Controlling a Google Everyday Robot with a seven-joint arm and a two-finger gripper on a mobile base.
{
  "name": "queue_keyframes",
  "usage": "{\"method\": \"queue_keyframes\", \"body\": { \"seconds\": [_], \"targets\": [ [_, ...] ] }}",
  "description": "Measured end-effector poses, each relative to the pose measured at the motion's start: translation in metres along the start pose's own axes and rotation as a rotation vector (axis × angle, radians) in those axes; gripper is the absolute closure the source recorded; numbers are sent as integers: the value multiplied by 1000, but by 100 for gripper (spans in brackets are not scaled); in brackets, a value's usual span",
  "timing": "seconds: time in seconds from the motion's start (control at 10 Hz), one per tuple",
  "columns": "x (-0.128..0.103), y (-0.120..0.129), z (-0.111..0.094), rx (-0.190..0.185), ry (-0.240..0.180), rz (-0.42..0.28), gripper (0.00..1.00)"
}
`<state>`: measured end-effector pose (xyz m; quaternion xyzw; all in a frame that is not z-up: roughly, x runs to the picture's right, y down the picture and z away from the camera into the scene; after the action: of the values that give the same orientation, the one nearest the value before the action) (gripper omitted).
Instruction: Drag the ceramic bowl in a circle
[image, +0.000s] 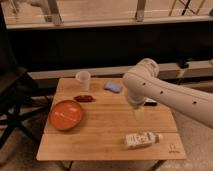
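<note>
Obs. – containers: the ceramic bowl (66, 114) is sitting upright on the left part of the wooden table (100, 150), near the left edge, showing only its own orange-red inside surface. A translucent white cup (83, 80) is standing upright at the back edge, behind the bowl and well apart from it; what it is holding cannot be made out.

Other items: 1 small dark red object (83, 98) is lying between cup and bowl, just beside the bowl's far rim. 1 blue object (113, 87) is lying at the back, right of the cup. 1 pale packet (142, 139) is lying on its side near the front right.

Arm: the white arm (170, 95) is reaching in from the right, its far end running out of view. The gripper (138, 109) is hanging below the bulky wrist over the table's right half, well apart from the bowl – whether it is released or clenched, I cannot tell.

Hidden: a dark object (150, 104) is peeking out behind the wrist, mostly covered.
</note>
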<state>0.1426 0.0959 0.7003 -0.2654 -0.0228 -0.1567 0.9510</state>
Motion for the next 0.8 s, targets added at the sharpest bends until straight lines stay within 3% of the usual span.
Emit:
{"method": "queue_keyframes", "body": {
  "seconds": [0.4, 0.8],
  "targets": [
    [-48, -18, 7, 8, -5, -90, 20],
    [-64, -23, 16, 14, -8, -173, 20]
  ]
}}
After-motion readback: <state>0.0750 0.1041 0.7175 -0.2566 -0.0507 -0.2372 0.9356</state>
